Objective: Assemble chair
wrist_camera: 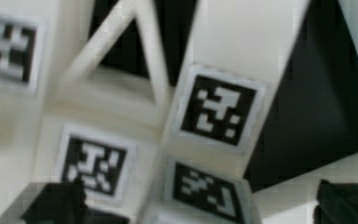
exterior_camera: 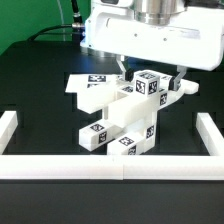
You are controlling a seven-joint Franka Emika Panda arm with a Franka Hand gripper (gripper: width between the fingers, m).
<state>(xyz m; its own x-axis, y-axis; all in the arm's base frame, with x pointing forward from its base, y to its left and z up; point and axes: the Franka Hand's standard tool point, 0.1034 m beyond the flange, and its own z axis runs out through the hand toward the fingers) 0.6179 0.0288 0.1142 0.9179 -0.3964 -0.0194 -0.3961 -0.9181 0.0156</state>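
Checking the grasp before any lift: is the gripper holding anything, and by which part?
Nothing is held: the gripper straddles the chair's upper tagged block, but its fingers are open.

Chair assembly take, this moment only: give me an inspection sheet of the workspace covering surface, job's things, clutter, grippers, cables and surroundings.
Surface: black table, with white rails along three sides in the exterior view.
Job's things: white tagged chair parts clustered mid-table, several stacked or joined; the joints cannot be made out.
Clutter: nothing seen.
Grippers: the gripper is low over the cluster's top; its fingers are spread either side of a tagged part, with a gap on one side, so it looks open.
Cables: dark cables beside the arm, at left.
Surroundings: green backdrop.
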